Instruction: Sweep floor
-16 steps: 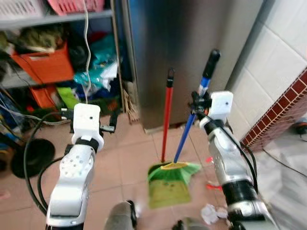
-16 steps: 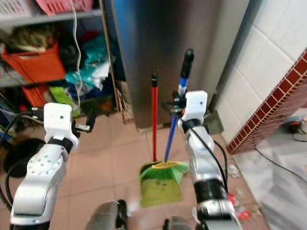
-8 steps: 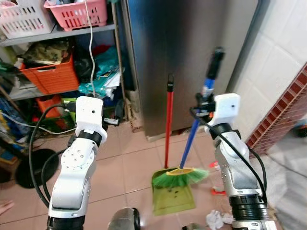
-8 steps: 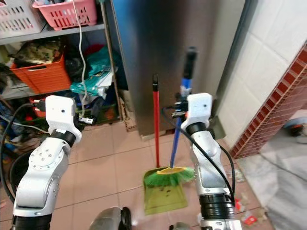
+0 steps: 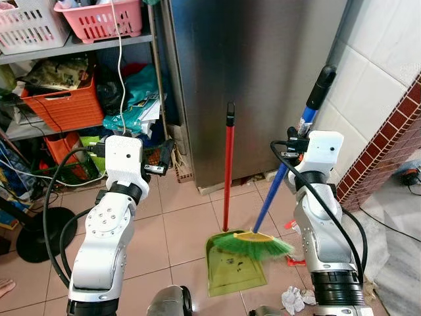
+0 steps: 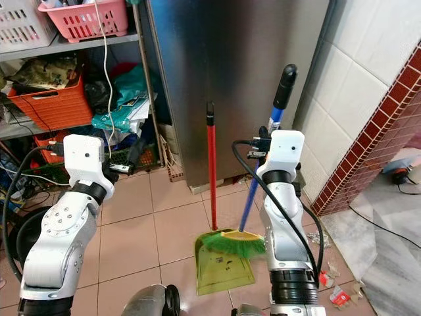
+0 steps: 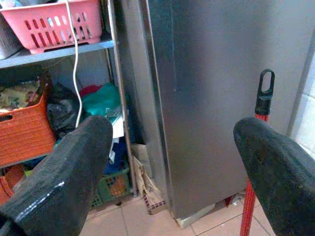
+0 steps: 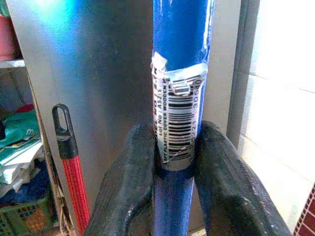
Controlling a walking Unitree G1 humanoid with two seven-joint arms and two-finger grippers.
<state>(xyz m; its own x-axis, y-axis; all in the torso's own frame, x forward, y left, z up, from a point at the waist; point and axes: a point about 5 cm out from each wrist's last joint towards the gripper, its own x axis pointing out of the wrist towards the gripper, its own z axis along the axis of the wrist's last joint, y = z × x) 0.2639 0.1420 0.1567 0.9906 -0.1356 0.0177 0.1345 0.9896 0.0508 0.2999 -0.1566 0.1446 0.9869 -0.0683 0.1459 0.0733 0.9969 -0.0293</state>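
Far left of frame: shelf unit (image 5: pixel 79 45) w/ pink basket (image 5: pixel 99 16) up top, orange crate (image 5: pixel 62 105) below, cluttered bags under.

Left-centre: left gripper (image 7: pixel 172 162) raised, fingers spread wide, holding nothing, aimed twd the steel fridge (image 5: pixel 256 72) & shelf edge.

Centre: red-handled dustpan (image 5: pixel 235 268), green pan flat on tile floor (image 5: pixel 184 230) at lower centre, its pole standing upright in front of the fridge.

Right of centre: broom (image 5: pixel 253 245) w/ blue handle; green bristles rest on the pan's rear edge, handle tilts up to the right.

Right gripper (image 8: pixel 174 162) clamps the blue handle at the barcode label, fingers tight on both sides.

Lower right: crumpled paper scraps (image 5: pixel 293 299) on floor.

Far right: white tile wall (image 5: pixel 388 59) w/ red brick band.
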